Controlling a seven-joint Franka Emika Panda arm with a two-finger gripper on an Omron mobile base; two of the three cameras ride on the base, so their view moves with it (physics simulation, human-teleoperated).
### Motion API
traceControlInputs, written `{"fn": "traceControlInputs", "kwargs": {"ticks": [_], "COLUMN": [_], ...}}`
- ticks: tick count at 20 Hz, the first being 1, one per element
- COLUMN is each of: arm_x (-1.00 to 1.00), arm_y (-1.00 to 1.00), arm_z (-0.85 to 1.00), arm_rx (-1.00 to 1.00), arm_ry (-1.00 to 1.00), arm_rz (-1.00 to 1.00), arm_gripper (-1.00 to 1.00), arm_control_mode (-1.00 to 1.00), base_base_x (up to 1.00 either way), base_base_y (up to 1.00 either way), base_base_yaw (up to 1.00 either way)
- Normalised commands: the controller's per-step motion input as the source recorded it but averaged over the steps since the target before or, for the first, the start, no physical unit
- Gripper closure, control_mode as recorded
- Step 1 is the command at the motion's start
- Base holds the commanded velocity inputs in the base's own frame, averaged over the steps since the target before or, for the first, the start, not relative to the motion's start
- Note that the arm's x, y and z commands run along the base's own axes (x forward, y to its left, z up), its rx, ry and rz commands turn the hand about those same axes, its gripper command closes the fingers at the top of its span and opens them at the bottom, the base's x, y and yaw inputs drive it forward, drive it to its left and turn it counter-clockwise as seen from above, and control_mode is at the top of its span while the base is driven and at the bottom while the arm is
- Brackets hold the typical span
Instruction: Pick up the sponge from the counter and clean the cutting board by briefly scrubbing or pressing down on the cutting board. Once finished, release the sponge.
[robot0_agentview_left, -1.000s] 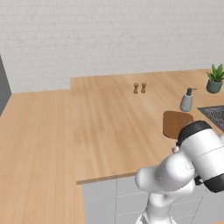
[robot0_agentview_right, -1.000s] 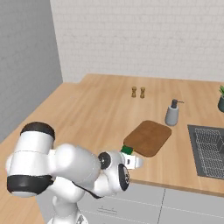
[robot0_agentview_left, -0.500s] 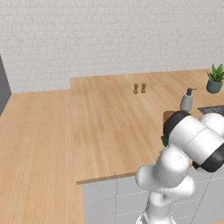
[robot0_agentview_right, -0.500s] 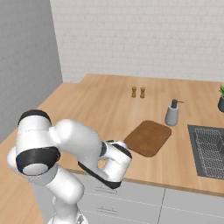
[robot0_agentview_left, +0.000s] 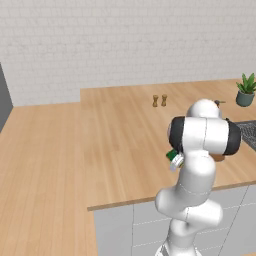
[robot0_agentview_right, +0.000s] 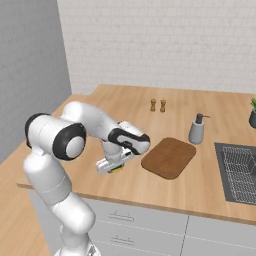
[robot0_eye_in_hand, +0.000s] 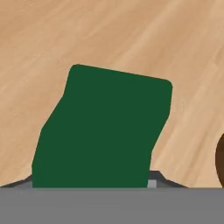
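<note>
I am holding gripper (robot0_agentview_right: 116, 167) low over surface (robot0_agentview_right: 150, 185), clenched on sponge (robot0_eye_in_hand: 103, 129), just left of cutting board (robot0_agentview_right: 168, 157). Judging sponge light, soft, squashy; gripping across sides, keeping squeeze gentle.

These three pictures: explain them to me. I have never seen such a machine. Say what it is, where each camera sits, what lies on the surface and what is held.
This is a rendered kitchen with a white robot arm. Two cameras ride on its base, behind it to the left and right; the third looks along the hand. On the wooden counter lie a reddish-brown cutting board, a soap dispenser, two small shakers and a potted plant; a sink sits at the right. The hand appears to hold a green and yellow sponge, beside the board, not yet on it.
</note>
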Motion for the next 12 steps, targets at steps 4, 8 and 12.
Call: {"fn": "traceControlInputs", "kwargs": {"ticks": [4,8,12], "arm_x": [0.0,0.0,0.0], "arm_y": [0.9,0.09,-0.13], "arm_z": [-0.61,0.0,0.88], "arm_rx": [-0.14,0.0,-0.03], "arm_ry": [0.49,0.23,0.07], "arm_rz": [0.31,0.17,0.14], "arm_gripper": [-1.0,-1.0,-1.0], "arm_control_mode": [-1.0,-1.0,-1.0], "base_base_x": [0.0,0.0,0.0], "base_base_y": [0.0,0.0,0.0], "base_base_yaw": [0.0,0.0,0.0]}}
